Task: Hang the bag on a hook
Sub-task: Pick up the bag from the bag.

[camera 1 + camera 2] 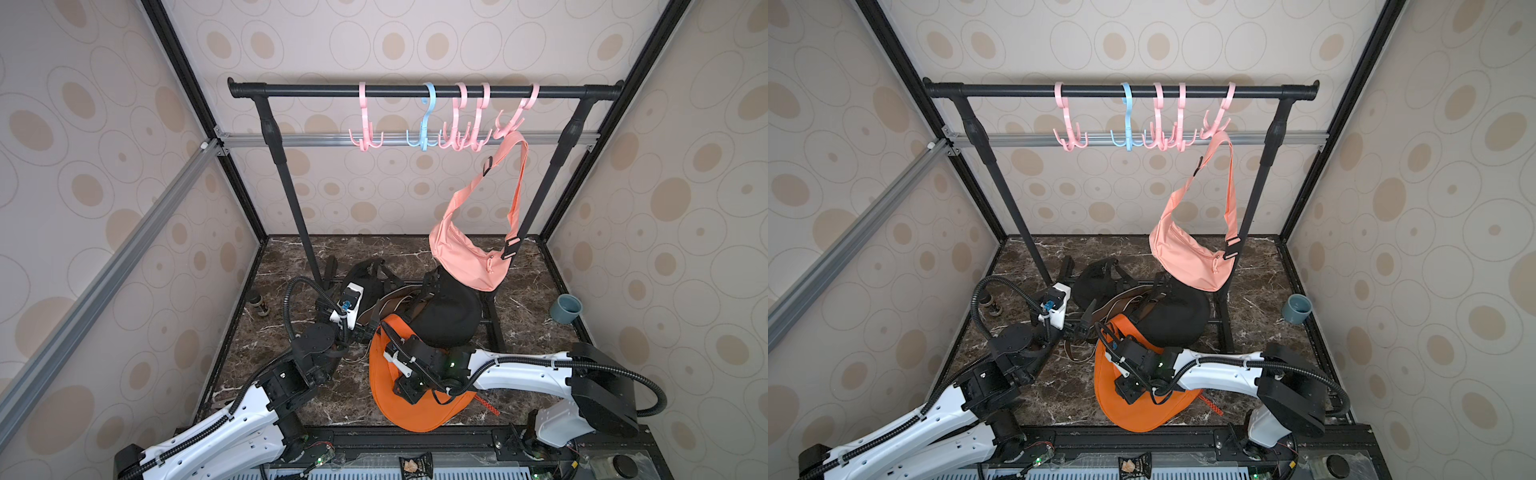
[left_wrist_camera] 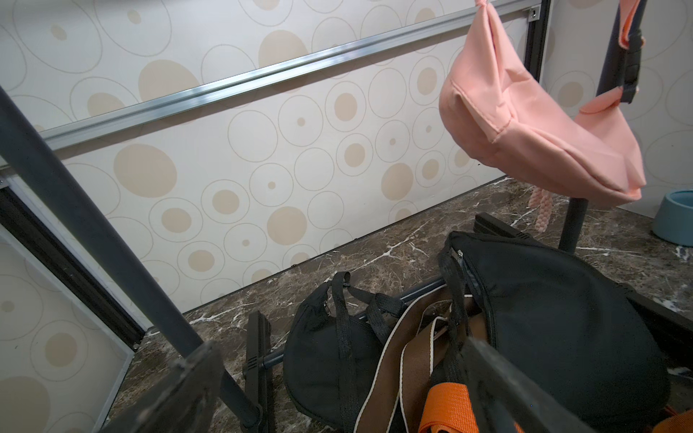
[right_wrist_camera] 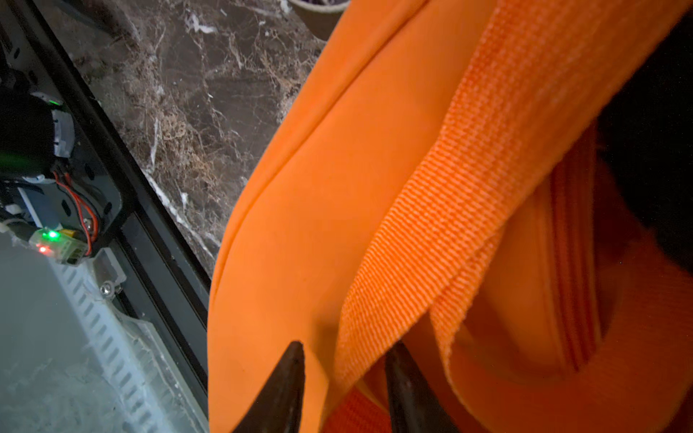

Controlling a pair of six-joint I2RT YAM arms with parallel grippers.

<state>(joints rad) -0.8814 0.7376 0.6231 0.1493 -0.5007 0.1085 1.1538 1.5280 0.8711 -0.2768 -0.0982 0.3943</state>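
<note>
The right gripper [image 3: 345, 345] straddled the strap [image 3: 450, 187] of the orange bag [image 1: 415, 419] near 6 o'clock, jaws narrow, probably to lift it. Whether they pinched it was unclear. The left gripper [image 2: 341, 348] hung wide open and empty.

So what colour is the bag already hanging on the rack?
Salmon pink: the hanging fabric bag shows best in a top view.

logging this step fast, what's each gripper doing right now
left gripper: open, nothing held
right gripper: fingers close on either side of the orange bag strap; whether it is gripped cannot be told
</note>
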